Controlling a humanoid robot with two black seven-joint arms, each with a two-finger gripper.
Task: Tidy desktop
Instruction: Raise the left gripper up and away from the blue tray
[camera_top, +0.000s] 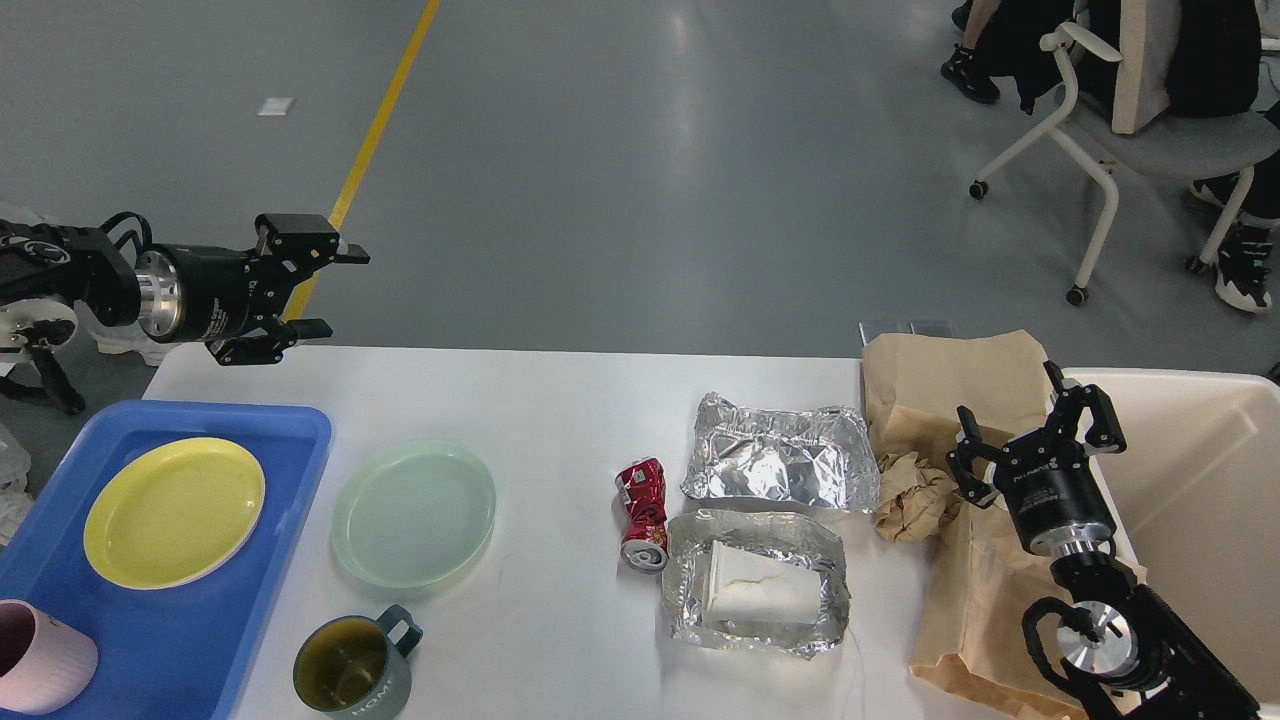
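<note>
desktop (560, 400) judged rigid, fixed; nothing to be gripped there. left gripper (325, 290) spread, empty; right gripper (1030, 435) spread, empty.

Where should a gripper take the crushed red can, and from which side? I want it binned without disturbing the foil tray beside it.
Grip the crushed red can across its dented middle, from above. It lies on its side on the desktop, long axis running near to far, its open end close to the foil tray, so fingers probably fit best left and right.

Crushed red can (643, 513) lies beside foil tray (757, 597).
</note>
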